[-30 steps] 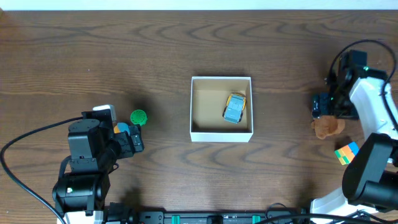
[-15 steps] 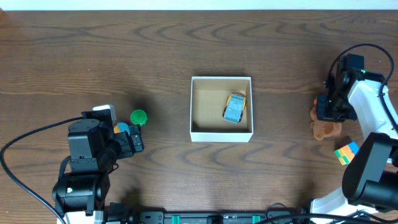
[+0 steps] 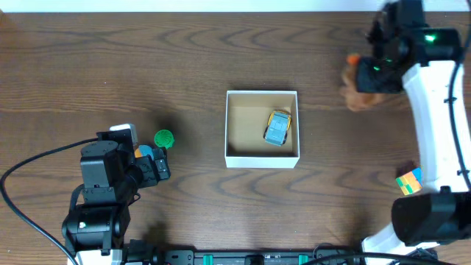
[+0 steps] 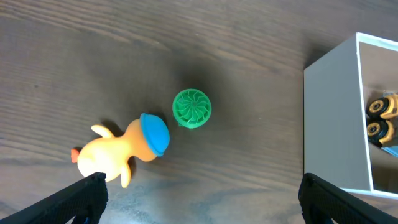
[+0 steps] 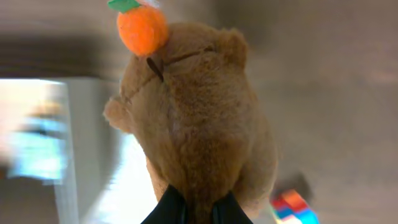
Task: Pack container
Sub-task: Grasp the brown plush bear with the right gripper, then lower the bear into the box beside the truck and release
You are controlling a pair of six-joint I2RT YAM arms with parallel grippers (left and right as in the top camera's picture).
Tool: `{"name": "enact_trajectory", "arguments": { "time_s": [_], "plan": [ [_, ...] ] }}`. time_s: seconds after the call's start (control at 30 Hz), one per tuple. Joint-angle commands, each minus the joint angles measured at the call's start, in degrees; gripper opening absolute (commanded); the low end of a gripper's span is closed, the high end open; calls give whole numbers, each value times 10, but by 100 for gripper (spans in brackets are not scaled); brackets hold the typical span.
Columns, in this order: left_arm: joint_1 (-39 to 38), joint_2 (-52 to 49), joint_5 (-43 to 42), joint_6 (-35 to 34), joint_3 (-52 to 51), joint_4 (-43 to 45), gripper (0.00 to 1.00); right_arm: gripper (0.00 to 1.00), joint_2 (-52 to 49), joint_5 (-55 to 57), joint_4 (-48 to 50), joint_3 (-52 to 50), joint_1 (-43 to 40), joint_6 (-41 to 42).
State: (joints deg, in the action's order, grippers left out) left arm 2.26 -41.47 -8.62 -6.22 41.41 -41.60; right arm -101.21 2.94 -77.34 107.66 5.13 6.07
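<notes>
- Two toys, duck (image 4: 118, 152) and green disc (image 4: 191, 108), lie below the left gripper (image 4: 202, 186), jaws wide apart, 9 o'clock.
- The container (image 3: 262, 158) sits centre, car (image 3: 277, 127) inside.
- Right gripper (image 5: 196, 208), clamped on plush bear (image 5: 199, 118), has swung from 3 to 2 o'clock, airborne; drop-in likely next.

The container (image 3: 262, 158) is white outside and tan inside; the toy car (image 3: 277, 127) is blue and yellow. The plush animal (image 5: 199, 118) is brown with an orange, green-leaved fruit. The duck (image 4: 115, 157) is yellow with a blue cap, the swirl-ribbed disc (image 4: 191, 107) green.
</notes>
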Motion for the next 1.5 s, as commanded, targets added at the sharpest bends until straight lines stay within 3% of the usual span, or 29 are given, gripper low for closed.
{"name": "enact_trajectory", "arguments": {
  "time_s": [0.0, 0.27, 0.47, 0.73, 1.03, 1.3, 1.47],
  "plan": [
    [4, -1, 3, -5, 12, 1, 98, 1, 5, -33, 9, 24, 78, 89],
    [4, -1, 3, -5, 12, 0, 98, 1, 5, 10, 87, 15, 251, 281],
    [4, -1, 3, -5, 12, 0, 98, 1, 3, 92, 100, 2, 322, 338],
    [4, -1, 3, -5, 12, 0, 98, 1, 3, 78, 145, -87, 332, 352],
    [4, -1, 2, -5, 12, 0, 98, 1, 3, 54, 266, -217, 332, 336],
    [4, -1, 3, -5, 12, 0, 98, 2, 3, 52, 306, -282, 332, 453],
    [4, -1, 3, -5, 11, -6, 98, 6, 3, 41, 327, -292, 332, 460]
  ]
}}
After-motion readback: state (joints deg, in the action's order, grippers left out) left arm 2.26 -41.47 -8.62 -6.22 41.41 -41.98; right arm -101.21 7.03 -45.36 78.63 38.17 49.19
